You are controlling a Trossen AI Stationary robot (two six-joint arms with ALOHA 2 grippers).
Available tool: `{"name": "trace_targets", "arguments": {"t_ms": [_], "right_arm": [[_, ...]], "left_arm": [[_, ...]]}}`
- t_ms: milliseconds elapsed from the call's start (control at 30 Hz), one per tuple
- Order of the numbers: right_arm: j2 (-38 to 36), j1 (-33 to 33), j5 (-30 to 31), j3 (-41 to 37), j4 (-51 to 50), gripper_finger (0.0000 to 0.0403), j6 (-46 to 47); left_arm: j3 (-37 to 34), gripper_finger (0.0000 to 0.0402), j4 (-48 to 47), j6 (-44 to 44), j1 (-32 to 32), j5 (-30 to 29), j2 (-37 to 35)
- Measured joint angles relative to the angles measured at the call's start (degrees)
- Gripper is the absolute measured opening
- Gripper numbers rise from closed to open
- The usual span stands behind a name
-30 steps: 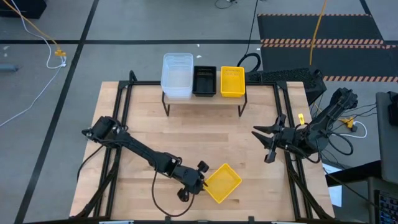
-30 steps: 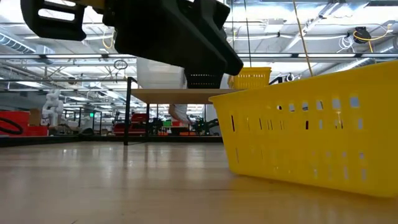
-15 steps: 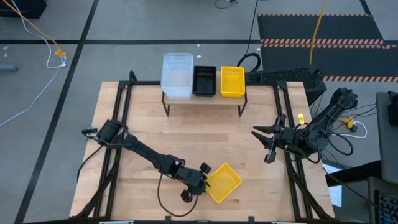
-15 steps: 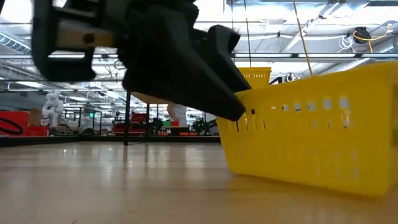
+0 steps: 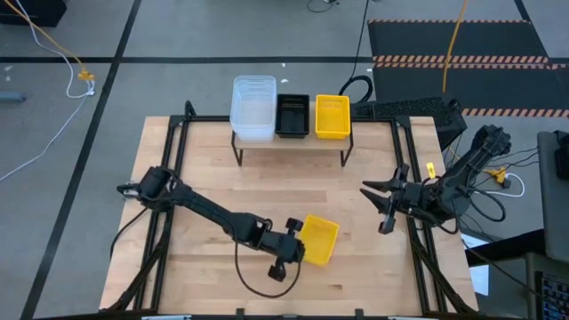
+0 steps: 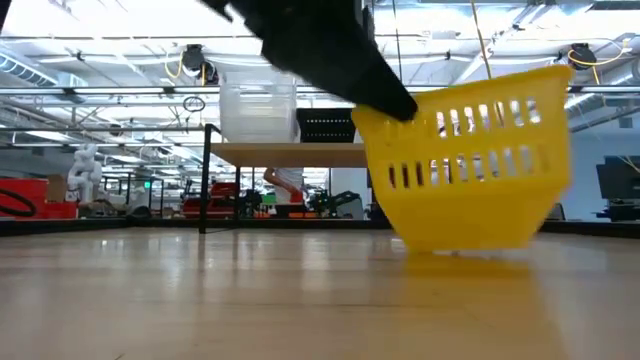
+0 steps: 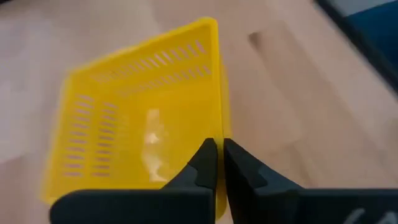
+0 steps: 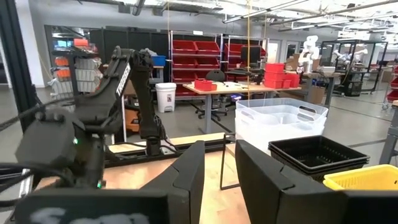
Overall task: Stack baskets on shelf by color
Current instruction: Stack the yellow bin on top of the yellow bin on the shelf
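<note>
We've got the left gripper (image 5: 298,246) clamped tight on the rim of the bright yellow perforated plastic basket (image 5: 321,241), tilted off the tabletop; the wood-topped shelf (image 5: 293,141) lies well beyond, its yellow stack (image 5: 332,116) at the right end.

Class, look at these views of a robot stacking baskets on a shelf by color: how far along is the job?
Done: clear baskets, black baskets and a yellow basket sit side by side on the shelf. In hand: the left gripper is shut on the rim of a loose yellow basket, tilted over the table. Left: carrying it onto the shelf's yellow one. The right gripper waits at the table's right side.
</note>
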Motion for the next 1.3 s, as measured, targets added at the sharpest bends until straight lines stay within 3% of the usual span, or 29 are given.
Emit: {"name": "trace_targets", "arguments": {"t_ms": [267, 400, 500, 733, 867, 967, 1100, 1300], "right_arm": [[0.0, 2.3, 0.0, 0.0, 0.0, 0.0086, -0.1], [0.0, 2.7, 0.1, 0.0, 0.1, 0.0086, -0.1], [0.0, 2.7, 0.2, 0.0, 0.1, 0.0086, 0.3], [1.1, 2.7, 0.2, 0.0, 0.0, 0.0086, 1.7], [1.5, 2.7, 0.2, 0.0, 0.0, 0.0086, 3.0], [2.0, 3.1, 0.2, 0.0, -0.6, 0.0086, 3.5], [2.1, 3.5, 0.2, 0.0, -0.9, 0.0086, 3.6], [2.1, 3.4, 0.3, 0.0, -1.0, 0.0086, 3.8]], "left_arm": [[22.3, 0.0021, -26.6, 3.2, 0.5, -15.1, -2.9], [36.4, 0.0009, -33.3, 7.9, 3.4, -19.7, -3.3], [42.8, 0.001, -30.8, 8.9, 7.7, -19.3, -3.4], [43.7, 0.0007, -21.9, 23.7, 21.3, -16.5, -2.5], [43.4, 0.0014, -19.2, 25.0, 29.5, -11.1, -1.8], [42.5, 0.0013, -19.2, 24.8, 34.4, -3.9, -1.1], [40.7, 0.0008, -16.8, 24.1, 38.2, 2.4, 0.0], [35.9, 0.0013, -11.1, 25.4, 38.2, 2.7, 2.0]]}}
